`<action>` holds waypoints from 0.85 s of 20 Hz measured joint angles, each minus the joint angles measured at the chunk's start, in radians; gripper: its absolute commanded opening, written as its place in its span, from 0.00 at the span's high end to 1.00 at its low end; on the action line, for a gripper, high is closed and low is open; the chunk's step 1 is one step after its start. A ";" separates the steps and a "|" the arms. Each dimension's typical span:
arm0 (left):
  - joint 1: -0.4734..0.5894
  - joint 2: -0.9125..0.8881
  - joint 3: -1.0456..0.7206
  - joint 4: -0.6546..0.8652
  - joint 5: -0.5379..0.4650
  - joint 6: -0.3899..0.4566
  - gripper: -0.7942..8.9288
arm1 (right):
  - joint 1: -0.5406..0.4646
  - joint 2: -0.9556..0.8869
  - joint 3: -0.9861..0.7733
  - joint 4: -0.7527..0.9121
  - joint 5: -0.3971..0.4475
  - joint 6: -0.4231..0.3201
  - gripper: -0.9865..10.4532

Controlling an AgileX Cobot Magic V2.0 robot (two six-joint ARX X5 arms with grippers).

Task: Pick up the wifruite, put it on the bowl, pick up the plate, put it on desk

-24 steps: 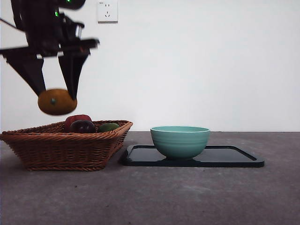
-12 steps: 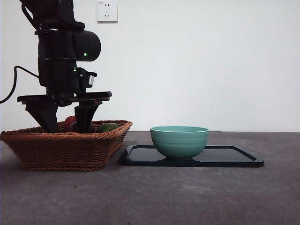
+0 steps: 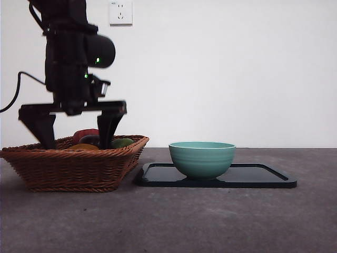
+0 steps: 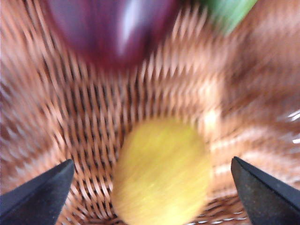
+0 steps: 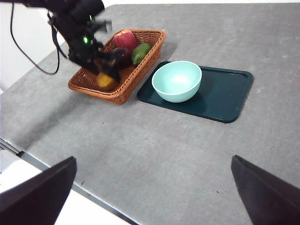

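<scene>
The wifruite [image 4: 161,173], a small round orange-yellow fruit, lies on the wicker floor of the brown basket [image 3: 68,168], touching neither jaw. My left gripper [image 3: 75,138] stands open low over it, one jaw on each side. In the front view only the top of the wifruite [image 3: 84,147] shows above the basket rim. The mint-green bowl [image 3: 202,158] stands empty on the flat black rectangular plate [image 3: 263,176], right of the basket. My right gripper [image 5: 152,161] hangs open high above the desk [image 3: 184,221], holding nothing.
A dark purple-red fruit [image 4: 108,28], a green fruit [image 3: 122,142] and a red apple [image 5: 125,40] also lie in the basket. The left arm [image 5: 77,28] rises dark and tall over the basket. A wall socket [image 3: 120,12] sits behind.
A second ago my left gripper held the wifruite above the basket. It dropped into the basket, its jaws spread wide, and the fruit now lies loose on the wicker.
</scene>
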 measured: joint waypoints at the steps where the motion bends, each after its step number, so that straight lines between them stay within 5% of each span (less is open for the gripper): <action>1: 0.000 -0.018 0.003 0.000 0.000 0.000 0.34 | 0.000 0.000 0.000 0.000 0.000 0.000 0.40; 8: -0.088 -0.250 0.012 0.000 0.002 0.000 0.34 | 0.000 0.000 0.000 0.006 0.000 0.000 0.40; 17: -0.337 -0.250 0.013 0.062 0.011 0.005 0.34 | 0.000 0.000 0.000 0.011 0.000 0.000 0.40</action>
